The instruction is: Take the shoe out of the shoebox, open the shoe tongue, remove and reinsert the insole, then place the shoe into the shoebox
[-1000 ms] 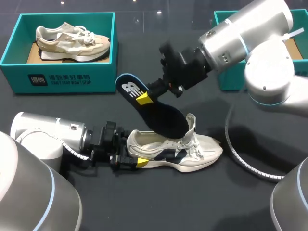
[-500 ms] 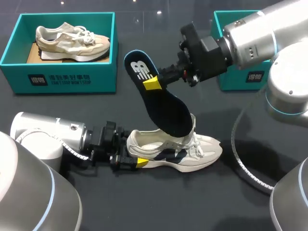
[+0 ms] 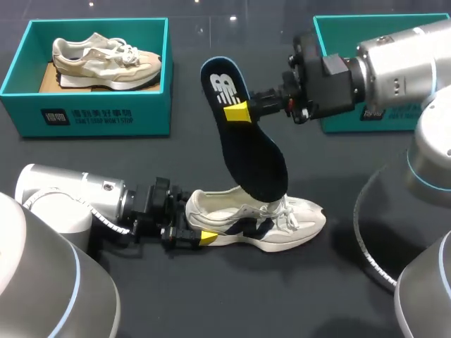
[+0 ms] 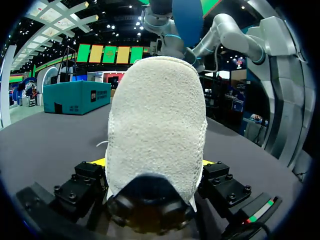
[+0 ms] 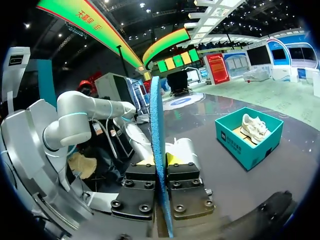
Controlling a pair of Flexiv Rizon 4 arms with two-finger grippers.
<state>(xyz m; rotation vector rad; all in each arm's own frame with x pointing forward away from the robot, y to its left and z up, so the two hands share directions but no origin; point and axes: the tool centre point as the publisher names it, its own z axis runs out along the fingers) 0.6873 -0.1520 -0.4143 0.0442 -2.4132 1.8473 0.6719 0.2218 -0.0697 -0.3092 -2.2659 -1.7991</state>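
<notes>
— What can't you make out?

— The teal cardboard shoebox on my right sits mostly behind my right arm, so its inside is hidden. The lower tip of the dark navy foam insole hangs in the air above the white sneaker with navy side marks. From my left wrist the sneaker's heel fills the middle of the view, with slivers of yellow at either side.

— And your tools?

— My left tool is clamped on the sneaker's heel. The sneaker stands on its sole on the dark desk. My right tool pinches the insole just below its white logo and holds it steeply tilted above the sneaker. From the right wrist it shows edge-on between the fingers.

— What differs from a second ago?

— My right arm has drawn back toward its own side and lifted. The insole has swung from a slant to nearly upright. My left arm, the sneaker, and the teal shoebox at far left with its beige sneaker are unmoved.
</notes>
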